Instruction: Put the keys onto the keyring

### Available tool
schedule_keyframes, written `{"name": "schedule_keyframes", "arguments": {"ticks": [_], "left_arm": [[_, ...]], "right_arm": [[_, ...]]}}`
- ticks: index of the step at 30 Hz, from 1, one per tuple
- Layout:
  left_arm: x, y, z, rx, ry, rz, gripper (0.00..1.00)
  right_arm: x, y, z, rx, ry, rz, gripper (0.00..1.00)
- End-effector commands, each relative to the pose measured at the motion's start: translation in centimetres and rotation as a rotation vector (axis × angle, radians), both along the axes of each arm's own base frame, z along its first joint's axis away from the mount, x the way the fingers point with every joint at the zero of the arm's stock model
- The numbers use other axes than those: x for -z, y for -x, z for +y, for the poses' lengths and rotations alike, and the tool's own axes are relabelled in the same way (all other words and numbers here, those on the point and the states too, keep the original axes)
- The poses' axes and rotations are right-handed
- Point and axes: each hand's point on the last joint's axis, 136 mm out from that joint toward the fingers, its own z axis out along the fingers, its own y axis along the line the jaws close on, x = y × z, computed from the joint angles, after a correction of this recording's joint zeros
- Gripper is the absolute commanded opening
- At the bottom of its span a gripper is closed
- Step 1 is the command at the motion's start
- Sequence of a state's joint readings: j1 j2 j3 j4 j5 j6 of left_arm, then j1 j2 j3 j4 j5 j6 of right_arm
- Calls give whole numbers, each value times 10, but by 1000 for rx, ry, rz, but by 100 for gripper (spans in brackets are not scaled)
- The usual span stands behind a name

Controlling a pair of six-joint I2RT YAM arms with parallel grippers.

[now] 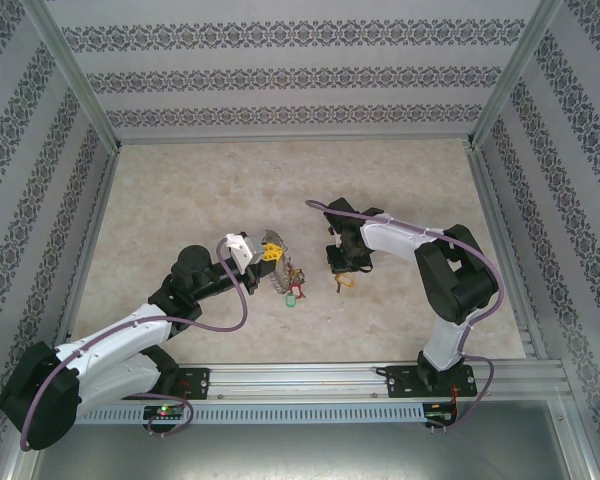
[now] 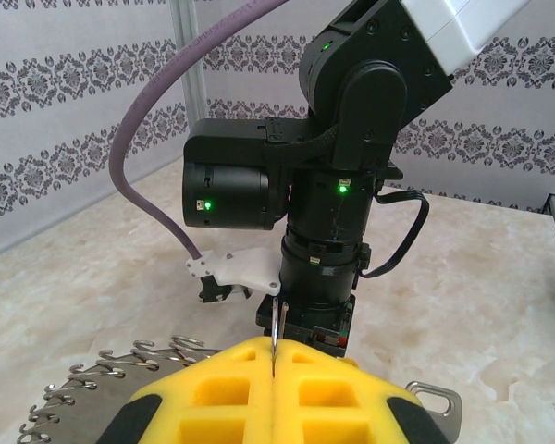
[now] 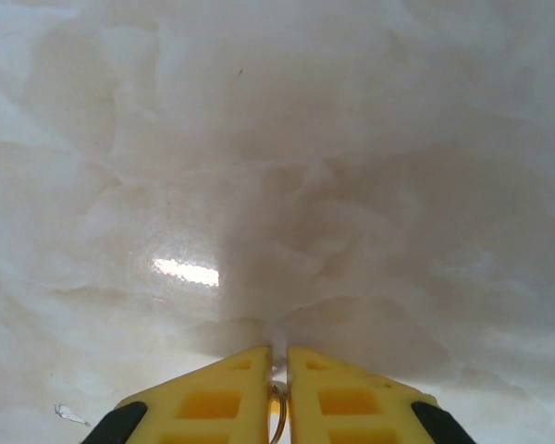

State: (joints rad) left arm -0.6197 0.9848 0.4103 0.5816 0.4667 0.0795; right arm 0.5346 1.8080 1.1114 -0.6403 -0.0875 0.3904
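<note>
**Keyring gripped left, right fingers part open around one key, not yet joined**

Worktop [image 1: 180, 190] view, L to R: L fingers [image 1: 267, 254] are closed on the keyring [image 1: 273, 240], holding it up on edge off the marble. That is prob. so the rim faces the other arm for threading. In the L wrist view the L fingers [image 2: 259, 365] pinch a thin metal strip. It appears to be the hoop's rim, since the keyring's [image 2: 92, 379] hook-fringed edge runs out to the lower left. A cluster of keys [image 1: 294, 285] w/ red and green tags sits just below the L fingers. Can't tell if they hang from the hoop or lie loose.

Further R, well apart from the hoop, R fingers [image 1: 342, 268] point down, part open around a small tan key [image 1: 342, 283]. In the R wrist view the R fingers [image 3: 259, 370] are part open around a thin wire loop at the frame's bottom edge, and the rest of it is cut off.

Hidden or unclear:
- The L fingers block the key from the L cam.
- The hoop's opening isn't visible.
- A metal clip [image 2: 435, 400] by the L fingers is partly cropped, purpose unclear.
</note>
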Motion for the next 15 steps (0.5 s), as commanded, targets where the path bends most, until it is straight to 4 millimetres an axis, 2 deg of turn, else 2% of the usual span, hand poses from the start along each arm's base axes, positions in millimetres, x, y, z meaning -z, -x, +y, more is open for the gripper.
{"name": "schedule_keyframes", "arguments": {"ticks": [1,15], "left_arm": [[-32,-2,-1,11,39,-86,0],[-33,-1,-2,16,40,-87,0]], "right_arm": [[3,6,3,-11,7,27,15],[4,7,4,-5,0,30,12]]}}
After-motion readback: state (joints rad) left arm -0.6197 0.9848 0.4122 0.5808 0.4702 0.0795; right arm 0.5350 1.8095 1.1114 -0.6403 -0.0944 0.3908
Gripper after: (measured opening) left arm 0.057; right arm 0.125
